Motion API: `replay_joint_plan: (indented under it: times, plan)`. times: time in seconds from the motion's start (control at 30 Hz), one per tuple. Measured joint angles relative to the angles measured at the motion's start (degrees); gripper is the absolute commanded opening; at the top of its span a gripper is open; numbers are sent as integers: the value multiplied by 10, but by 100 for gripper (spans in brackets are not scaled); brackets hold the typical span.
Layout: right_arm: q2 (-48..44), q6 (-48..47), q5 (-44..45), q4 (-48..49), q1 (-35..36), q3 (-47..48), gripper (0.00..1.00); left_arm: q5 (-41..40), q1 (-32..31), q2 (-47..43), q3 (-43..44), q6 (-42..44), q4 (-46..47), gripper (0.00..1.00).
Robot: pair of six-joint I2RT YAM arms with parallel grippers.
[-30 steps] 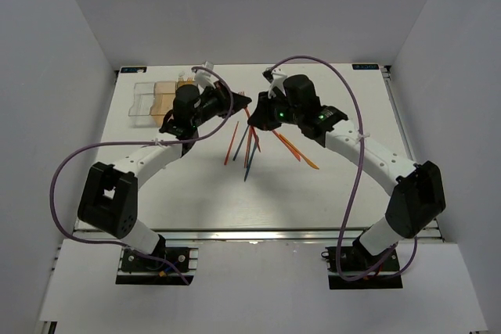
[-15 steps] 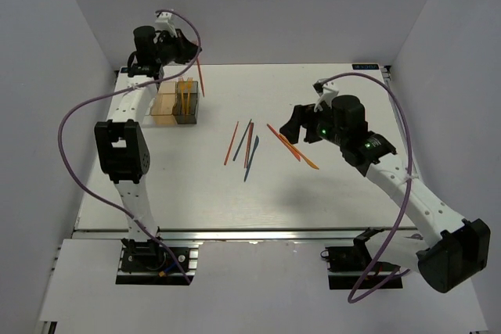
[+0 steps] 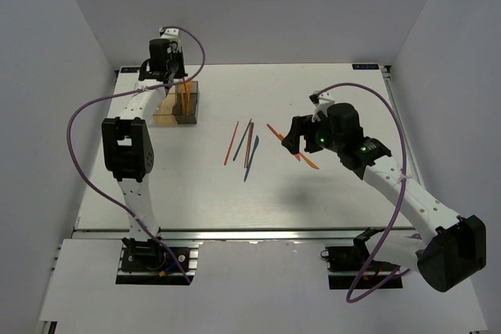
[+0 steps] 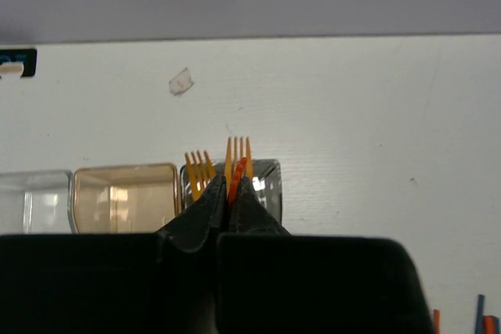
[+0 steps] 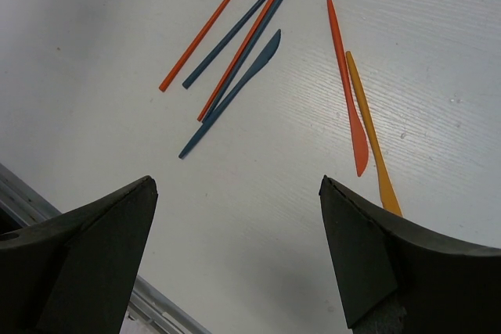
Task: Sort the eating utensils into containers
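You worked in a robot lab cell: bare white walls (image 3: 250, 5) enclosed a white table (image 3: 196, 201) edged with metal rail (image 3: 258, 234).

The left arm (image 3: 129, 154) and right arm (image 3: 407, 193) share one build: white tubular links between blocky black joint housings, on black bases (image 3: 153, 258). A thin purple cable (image 3: 72, 123) loops off each, clear of the shell. A green light (image 3: 322, 140) glows on the right wrist. The left pincer (image 4: 231, 193) and right pincer (image 5: 236, 185) have matt black wedge fingers
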Motion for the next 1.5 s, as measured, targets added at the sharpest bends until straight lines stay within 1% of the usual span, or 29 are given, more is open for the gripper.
replay_joint_plan:
  times: [0.13, 0.4, 0.63, 0.83, 0.9, 1.07, 1.27, 1.37, 1.4, 1.47, 1.5]
  plan:
    - [0, -2, -1, 0, 0, 0, 89, -15, 0, 3, -26, 21, -1, 0]
    - [0, -4, -1, 0, 0, 0, 89, -3, 1, 6, -27, 37, 29, 0]
    - [4, -10, -1, 0, 0, 0, 89, 4, 0, 35, -1, 39, 29, 0]
    - [16, -10, 0, 0, 0, 0, 89, 15, -2, 45, 3, 51, 23, 0]
    - [17, -11, 0, 1, 0, 0, 89, 14, -6, 45, 0, 56, 26, 0]
    - [21, -12, 1, 1, 0, 0, 89, 14, -24, 56, -2, 66, 24, 5]
    - [23, -12, 3, 3, 0, -4, 89, -4, -39, 79, -2, 82, 17, 5]
    - [26, -12, 3, 3, 0, -7, 89, -17, -39, 90, -2, 90, 11, 14]
    - [28, -12, 3, 3, 0, -7, 89, -21, -39, 91, -2, 92, 8, 21]
    - [31, -12, 3, 3, 0, -7, 89, -28, -38, 91, -2, 95, 6, 26]
    - [32, -12, 3, 3, 0, -7, 89, -29, -38, 91, -2, 96, 7, 32]
